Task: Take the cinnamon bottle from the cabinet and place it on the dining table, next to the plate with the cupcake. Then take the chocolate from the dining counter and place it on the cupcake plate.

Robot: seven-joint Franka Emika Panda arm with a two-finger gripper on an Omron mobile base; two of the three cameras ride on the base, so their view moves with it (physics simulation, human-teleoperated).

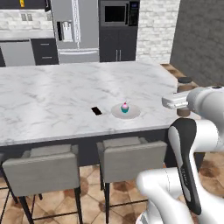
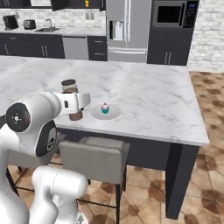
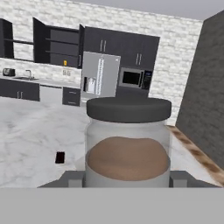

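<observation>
- The claw (image 2: 75, 101) is clamped on the cinnamon bottle (image 2: 71, 99), jaws pressed against either side of its body, carried upright with the dark cap on top.
- Hand view: the bottle (image 3: 127, 142) stands right in front, brown powder showing through the clear wall.
- Bottle and claw hang in the air short of the marble worktop (image 1: 52, 96), with the plate (image 2: 112, 114) still farther ahead.
- The cupcake (image 1: 125, 107) sits on that plate.
- The chocolate (image 1: 96, 111) lies flat on the worktop, near the plate on the side away from the claw.
</observation>
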